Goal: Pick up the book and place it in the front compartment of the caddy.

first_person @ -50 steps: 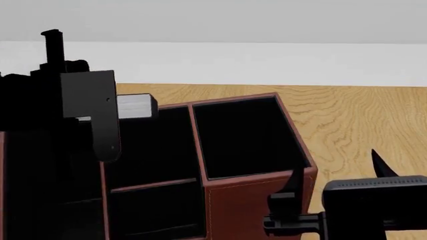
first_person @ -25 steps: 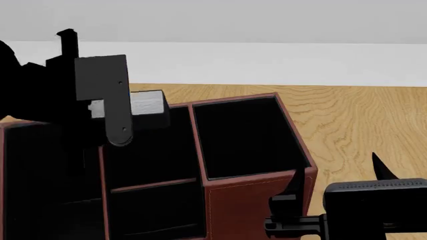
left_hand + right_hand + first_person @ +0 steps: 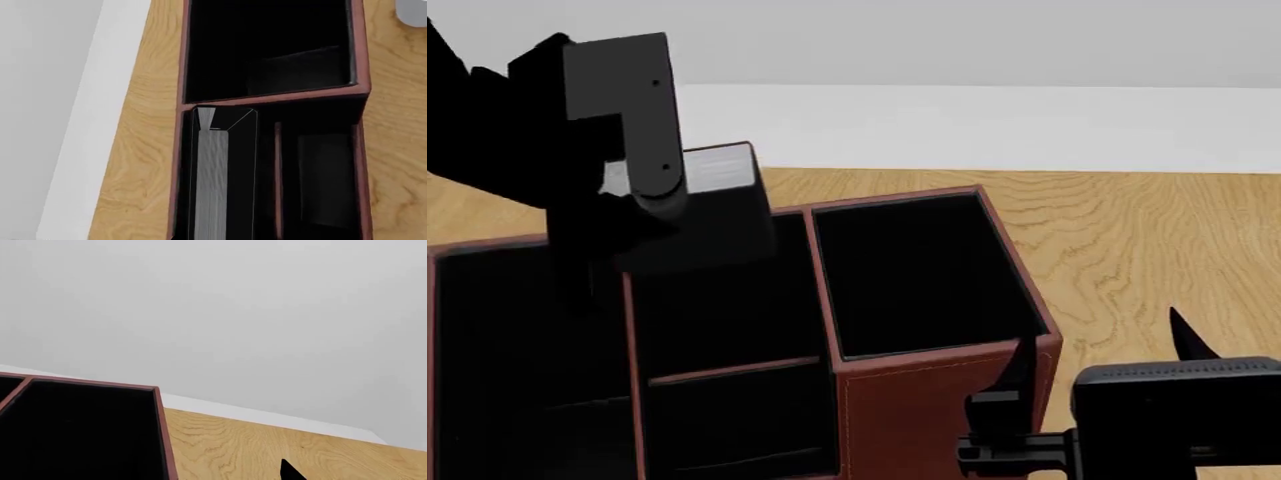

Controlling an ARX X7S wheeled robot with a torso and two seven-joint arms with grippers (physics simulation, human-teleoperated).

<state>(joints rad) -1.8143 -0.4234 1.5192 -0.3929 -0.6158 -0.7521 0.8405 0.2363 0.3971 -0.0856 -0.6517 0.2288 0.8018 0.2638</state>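
The caddy [image 3: 914, 410] is a reddish-brown box with black compartments, filling the lower left of the head view. My left gripper [image 3: 647, 190] is above its back left part, shut on the book [image 3: 701, 225], which is black with grey-white page edges on top. In the left wrist view the book [image 3: 212, 175] hangs end-down over a narrow compartment of the caddy [image 3: 267, 99], next to the large square one. I cannot tell whether its lower end is inside. My right gripper [image 3: 1097, 335] is open and empty beside the caddy's right front corner. One fingertip [image 3: 288, 470] shows in the right wrist view.
The wooden table [image 3: 1148, 250] extends right of the caddy to a white ledge at the back. A pale rounded object [image 3: 415, 12] shows at one corner of the left wrist view, beyond the caddy. The caddy's rim [image 3: 161, 430] also shows in the right wrist view.
My left arm has risen and shifted right, and the book has moved up with it. The right arm has not moved.
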